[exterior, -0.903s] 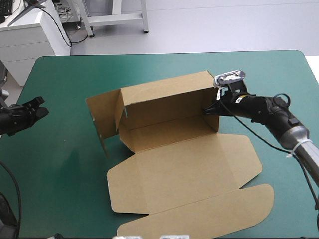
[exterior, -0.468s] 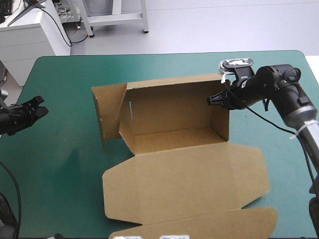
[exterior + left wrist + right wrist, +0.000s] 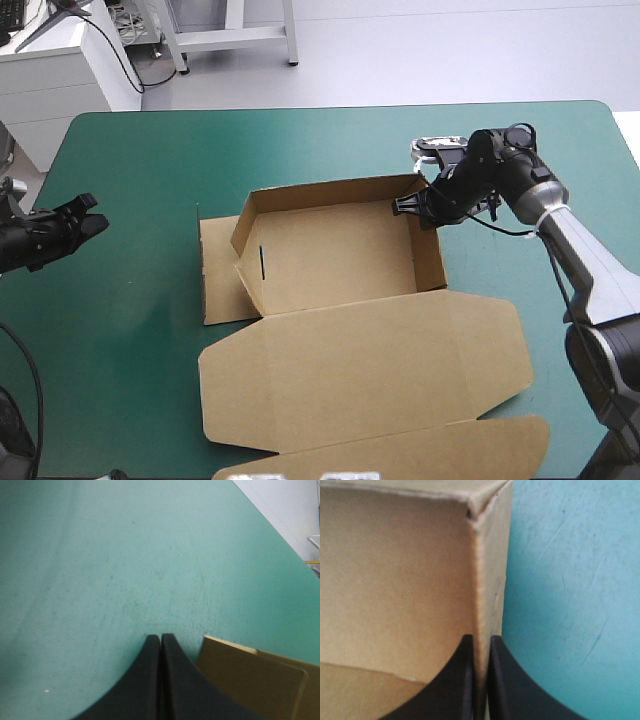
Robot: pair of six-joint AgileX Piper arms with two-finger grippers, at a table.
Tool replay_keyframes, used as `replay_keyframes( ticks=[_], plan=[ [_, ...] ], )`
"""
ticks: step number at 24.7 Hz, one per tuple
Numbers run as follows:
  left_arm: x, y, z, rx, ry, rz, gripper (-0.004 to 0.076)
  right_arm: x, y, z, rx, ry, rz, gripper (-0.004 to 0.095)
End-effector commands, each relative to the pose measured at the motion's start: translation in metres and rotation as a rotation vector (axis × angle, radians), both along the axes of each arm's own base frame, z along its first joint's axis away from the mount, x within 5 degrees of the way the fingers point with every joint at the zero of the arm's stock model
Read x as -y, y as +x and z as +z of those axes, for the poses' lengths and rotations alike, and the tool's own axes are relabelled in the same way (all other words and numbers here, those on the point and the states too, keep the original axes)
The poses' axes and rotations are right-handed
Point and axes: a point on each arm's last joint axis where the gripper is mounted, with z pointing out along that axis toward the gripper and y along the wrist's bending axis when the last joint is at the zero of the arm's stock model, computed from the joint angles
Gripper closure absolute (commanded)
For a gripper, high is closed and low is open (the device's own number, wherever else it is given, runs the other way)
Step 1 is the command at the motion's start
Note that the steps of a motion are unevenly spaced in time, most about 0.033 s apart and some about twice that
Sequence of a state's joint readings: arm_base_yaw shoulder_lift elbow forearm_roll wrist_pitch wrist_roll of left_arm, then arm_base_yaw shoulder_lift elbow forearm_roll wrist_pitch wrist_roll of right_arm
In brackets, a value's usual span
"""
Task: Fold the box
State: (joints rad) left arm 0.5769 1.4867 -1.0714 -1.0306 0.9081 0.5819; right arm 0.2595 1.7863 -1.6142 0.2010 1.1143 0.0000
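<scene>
Box [image 3: 330, 255] sat mid-worktop [image 3: 130, 340]: back and side walls raised, lid panel flat toward the near edge. Right gripper [image 3: 405, 207] pinched the right wall near its far corner, fingers nearly together. Left gripper [image 3: 88, 224] was closed and empty near the left edge.

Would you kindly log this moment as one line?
right tool: shut on box | left tool: shut, apart from box | lid: flat

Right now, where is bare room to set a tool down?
Bare cover lies beyond the box along the far edge, and between its left flap and the left pincer. Crowded: the near middle, under the flat lid, and around the right pincer.
</scene>
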Motion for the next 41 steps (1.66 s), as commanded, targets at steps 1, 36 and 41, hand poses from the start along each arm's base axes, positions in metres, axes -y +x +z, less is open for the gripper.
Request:
replay_keyframes(
  ticks=[1,36,41],
  plan=[
    [0.006,-0.001,0.022,0.085,-0.012,0.003,0.0733,-0.005,0.008,0.004,0.026,0.032,-0.002,0.0907],
    [0.005,0.0,0.022,0.09,-0.005,0.023,0.0733,0.024,-0.073,0.125,0.253,0.027,-0.051,0.0053],
    [0.005,0.0,0.022,0.09,-0.005,0.023,0.0733,0.012,-0.062,0.11,0.211,0.003,-0.049,0.0053]
  ],
)
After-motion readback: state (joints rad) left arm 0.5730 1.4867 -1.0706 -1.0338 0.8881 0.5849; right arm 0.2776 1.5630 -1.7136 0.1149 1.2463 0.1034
